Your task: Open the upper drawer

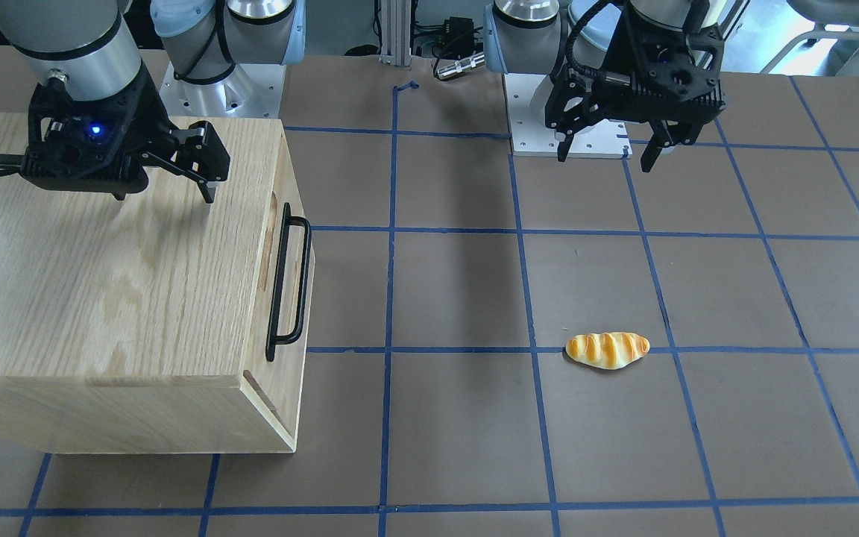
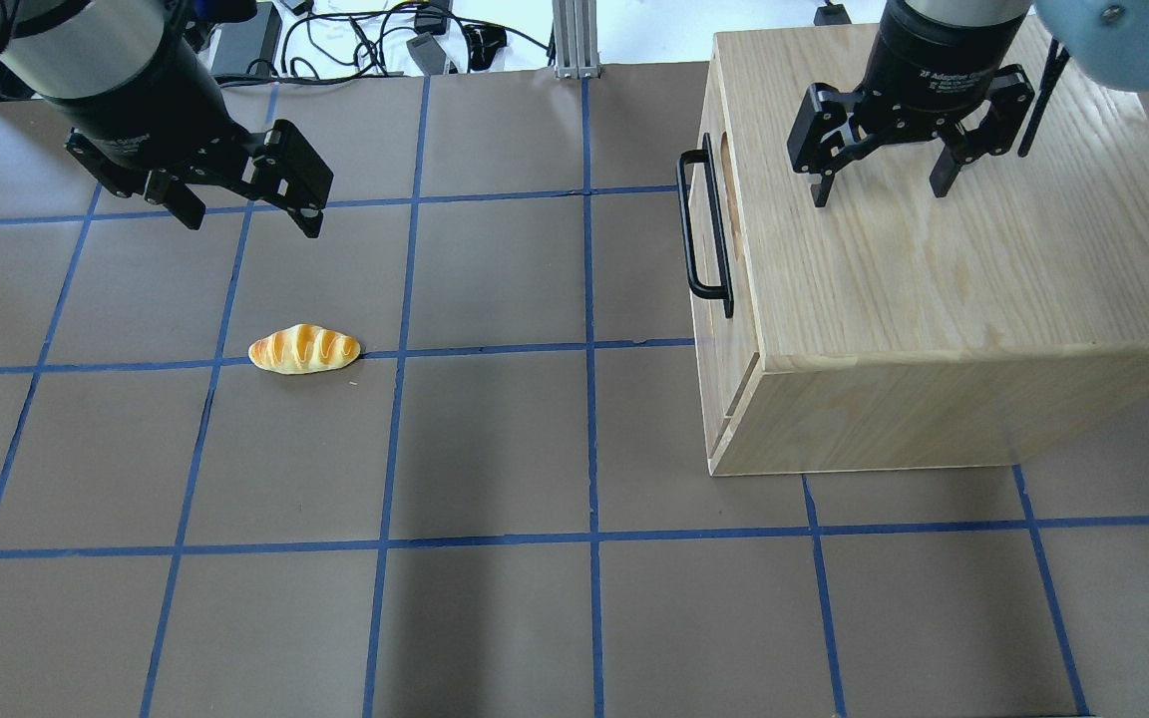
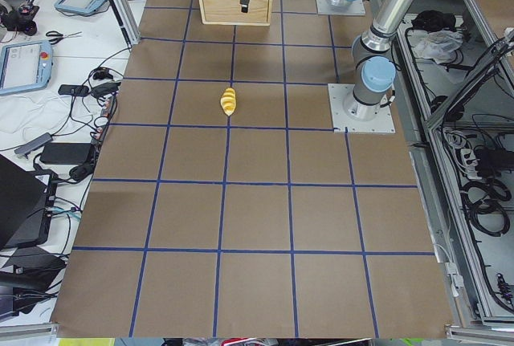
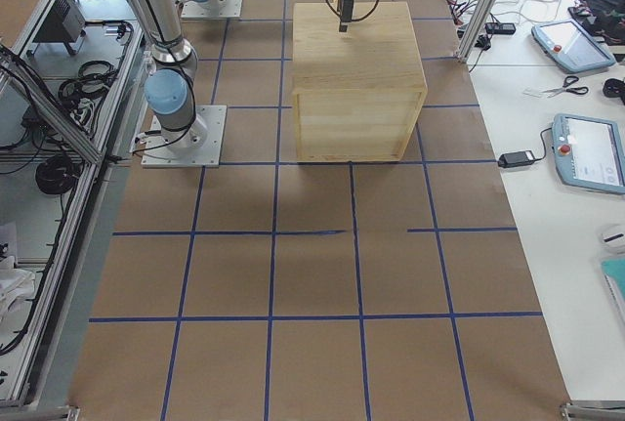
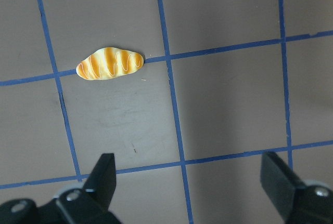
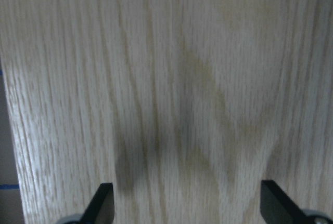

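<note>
The upper drawer (image 1: pixel 285 283) is shut flush in the front of the oak cabinet (image 1: pixel 101 298), and only its front panel and long black bar handle (image 1: pixel 303 276) show. In the overhead view the drawer front (image 2: pixel 716 224) and handle (image 2: pixel 692 229) face the table's middle. My right gripper (image 2: pixel 879 194) is open and empty and points down just above the cabinet top (image 6: pixel 166 78), behind the handle. It also shows in the front view (image 1: pixel 165 195). My left gripper (image 2: pixel 251 224) is open and empty above the bare table, far from the cabinet.
A toy bread roll (image 2: pixel 303 349) lies on a blue tape line below my left gripper (image 5: pixel 190 182), and shows in its wrist view (image 5: pixel 110 64). The brown table (image 2: pixel 495 449) carries a blue tape grid. Cables and devices lie beyond its far edge.
</note>
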`<state>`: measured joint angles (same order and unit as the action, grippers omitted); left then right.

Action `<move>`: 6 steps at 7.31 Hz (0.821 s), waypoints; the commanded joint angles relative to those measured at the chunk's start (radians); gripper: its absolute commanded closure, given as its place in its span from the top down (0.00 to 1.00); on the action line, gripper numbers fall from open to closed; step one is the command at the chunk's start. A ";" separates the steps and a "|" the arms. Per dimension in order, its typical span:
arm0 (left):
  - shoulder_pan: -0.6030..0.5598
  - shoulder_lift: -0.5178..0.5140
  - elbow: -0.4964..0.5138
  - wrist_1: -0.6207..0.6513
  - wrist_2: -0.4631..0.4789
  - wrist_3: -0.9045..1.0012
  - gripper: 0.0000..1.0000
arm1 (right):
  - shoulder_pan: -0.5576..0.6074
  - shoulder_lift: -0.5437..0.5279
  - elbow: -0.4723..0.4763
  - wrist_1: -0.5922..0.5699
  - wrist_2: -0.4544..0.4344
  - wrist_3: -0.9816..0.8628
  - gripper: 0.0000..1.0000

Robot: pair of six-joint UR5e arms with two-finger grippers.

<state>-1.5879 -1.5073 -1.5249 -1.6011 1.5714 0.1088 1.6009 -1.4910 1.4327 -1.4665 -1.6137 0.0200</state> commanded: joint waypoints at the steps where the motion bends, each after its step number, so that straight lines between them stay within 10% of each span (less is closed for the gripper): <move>1: 0.002 -0.004 -0.006 0.001 0.013 -0.038 1.00 | 0.001 0.000 0.000 0.000 0.000 0.000 1.00; 6: -0.003 -0.030 0.006 0.000 0.007 -0.132 1.00 | 0.001 0.000 0.000 0.000 0.000 0.000 1.00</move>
<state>-1.5901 -1.5359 -1.5194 -1.6014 1.5787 -0.0141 1.6011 -1.4911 1.4328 -1.4665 -1.6138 0.0195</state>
